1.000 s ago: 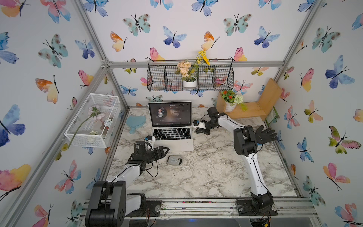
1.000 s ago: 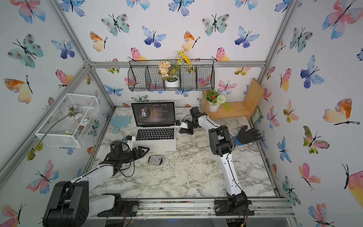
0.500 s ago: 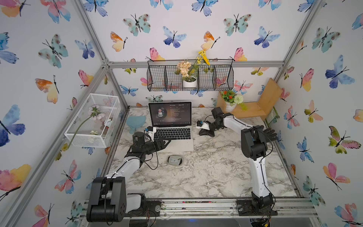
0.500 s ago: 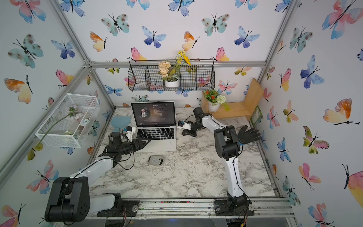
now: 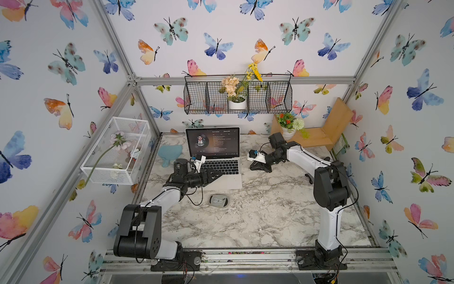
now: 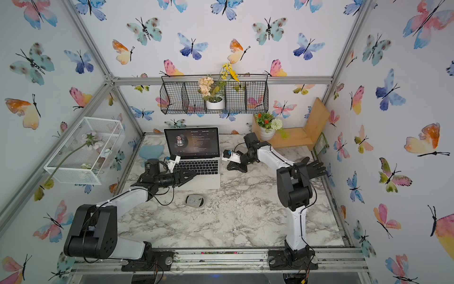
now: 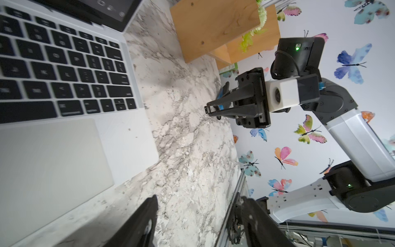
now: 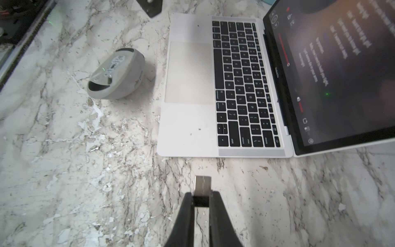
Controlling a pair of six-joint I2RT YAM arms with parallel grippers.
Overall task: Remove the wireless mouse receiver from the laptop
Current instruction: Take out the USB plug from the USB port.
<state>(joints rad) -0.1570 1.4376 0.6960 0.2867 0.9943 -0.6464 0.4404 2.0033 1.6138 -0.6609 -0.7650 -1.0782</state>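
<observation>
Right gripper (image 8: 202,195) had drawn rightward off the laptop (image 8: 188,128) | it pinched the wireless mouse receiver (image 8: 202,186), unplugged and clear of the laptop's right edge, over the marble tabletop (image 8: 85,171) | receiver's long axis pointed left, back toward that edge | left gripper (image 7: 199,197) gaped empty over the near-left corner, farther from the receiver.

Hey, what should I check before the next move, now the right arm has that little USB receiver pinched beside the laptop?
1. Tiny dark-and-metal wireless mouse receiver out of the slim silver laptop: ok, marble shows between them.
2. Right jaws' grip: ok, shut on its dark end.
3. White marble tabletop below the receiver bare: ok.
4. Grey oval mouse clear of the path: ok, lying apart in front of the laptop.
5. Left jaws off the laptop: cannot tell; open, close by its front edge.
</observation>
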